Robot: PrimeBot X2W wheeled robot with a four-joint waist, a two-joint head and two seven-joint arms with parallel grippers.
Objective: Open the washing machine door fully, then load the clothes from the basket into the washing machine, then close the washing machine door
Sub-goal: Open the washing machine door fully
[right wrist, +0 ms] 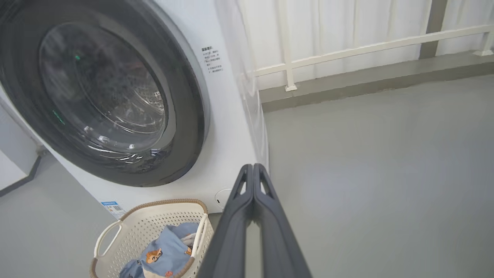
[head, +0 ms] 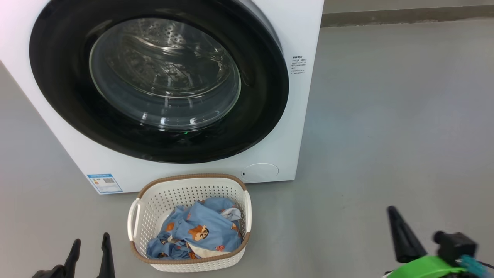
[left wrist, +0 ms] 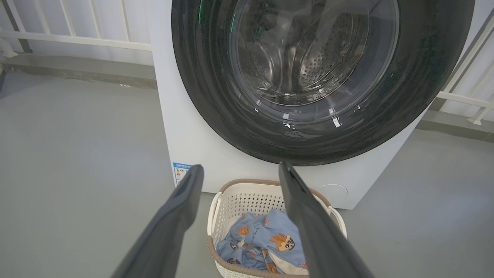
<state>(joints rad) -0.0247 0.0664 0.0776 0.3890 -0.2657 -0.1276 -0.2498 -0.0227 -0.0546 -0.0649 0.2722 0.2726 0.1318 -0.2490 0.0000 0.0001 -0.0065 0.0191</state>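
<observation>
Grey floor (head: 386, 116) spreads around a white front-loading washing machine (head: 297, 127), and a white railing (right wrist: 347, 50) runs behind the machine. The washing machine door (head: 266, 96), a glossy black ring around bulging clear glass, is shut flat against the machine's front. The steel drum shows through the glass. A blue sticker (head: 105, 183) sits low on the machine's front.

The basket (head: 185, 178), cream perforated plastic with a brown rim, stands on the floor just in front of the machine, below the door. The clothes (head: 204, 227), light blue fabric with orange-brown cartoon figures, lie crumpled inside the basket.

The left fingers (left wrist: 181, 208) are spread wide and hold nothing, hovering in front of the machine near the basket. The right fingers (right wrist: 237, 216) are pressed together and empty, in front of the machine toward the robot's right, apart from the basket.
</observation>
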